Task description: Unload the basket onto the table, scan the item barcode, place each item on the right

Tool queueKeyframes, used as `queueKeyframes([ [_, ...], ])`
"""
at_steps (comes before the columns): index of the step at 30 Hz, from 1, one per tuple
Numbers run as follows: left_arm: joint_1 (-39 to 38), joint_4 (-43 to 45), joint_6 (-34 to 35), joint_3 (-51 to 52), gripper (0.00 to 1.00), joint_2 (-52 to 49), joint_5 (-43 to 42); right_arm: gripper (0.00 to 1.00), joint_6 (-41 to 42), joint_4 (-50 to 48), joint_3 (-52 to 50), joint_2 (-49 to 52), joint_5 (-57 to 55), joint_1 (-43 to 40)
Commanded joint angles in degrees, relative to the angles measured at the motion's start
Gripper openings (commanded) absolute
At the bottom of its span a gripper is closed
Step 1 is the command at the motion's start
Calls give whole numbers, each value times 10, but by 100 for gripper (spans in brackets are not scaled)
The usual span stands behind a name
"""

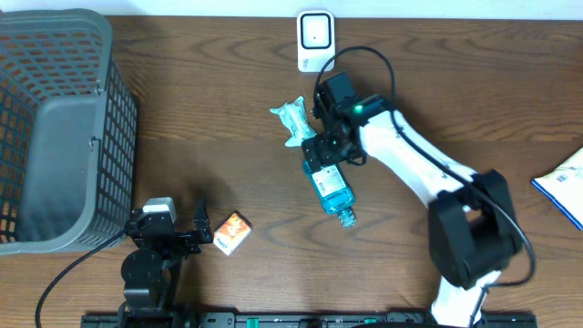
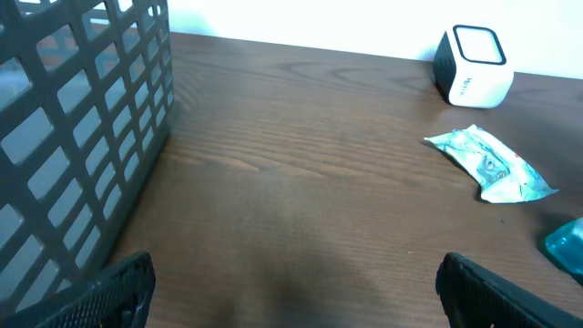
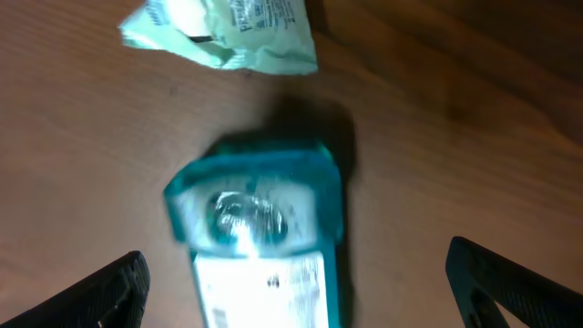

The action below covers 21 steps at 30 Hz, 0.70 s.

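Observation:
A teal bottle (image 1: 330,189) with a white label lies on its side in the middle of the wooden table, cap toward the front edge. My right gripper (image 1: 323,150) hovers over its base end, open. In the right wrist view the bottle (image 3: 260,237) lies between the spread fingers of that gripper (image 3: 310,292), and neither finger touches it. The white scanner (image 1: 315,38) stands at the far edge. My left gripper (image 1: 169,232) rests at the front left, open and empty, with only bare table between its fingers (image 2: 118,292).
A pale green packet (image 1: 296,120) lies just beyond the bottle. A small orange box (image 1: 232,232) sits right of the left gripper. A grey mesh basket (image 1: 55,128) fills the left side. Printed paper (image 1: 565,187) lies at the right edge.

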<state>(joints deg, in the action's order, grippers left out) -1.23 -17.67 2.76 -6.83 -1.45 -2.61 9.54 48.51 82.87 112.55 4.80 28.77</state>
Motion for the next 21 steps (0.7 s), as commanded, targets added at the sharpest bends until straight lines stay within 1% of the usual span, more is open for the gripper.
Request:
queueKeyframes([
  [1, -1, -2, -5, 13, 98, 0, 5, 99, -7, -7, 2, 27, 3, 11],
  [6, -1, -2, -5, 13, 98, 0, 5, 99, -2, -3, 4, 28, 18, 12],
  [9, -1, -2, -5, 13, 98, 0, 5, 99, -8, 24, 4, 28, 52, 6],
  [14, -1, -2, -5, 13, 98, 0, 5, 99, -63, 63, 4, 28, 151, -16],
  [17, -1, -2, -5, 13, 98, 0, 5, 99, -82, 71, 2, 29, 153, -34],
  [21, -1, -2, -5, 13, 98, 0, 5, 99, -82, 84, -14, 29, 164, -55],
])
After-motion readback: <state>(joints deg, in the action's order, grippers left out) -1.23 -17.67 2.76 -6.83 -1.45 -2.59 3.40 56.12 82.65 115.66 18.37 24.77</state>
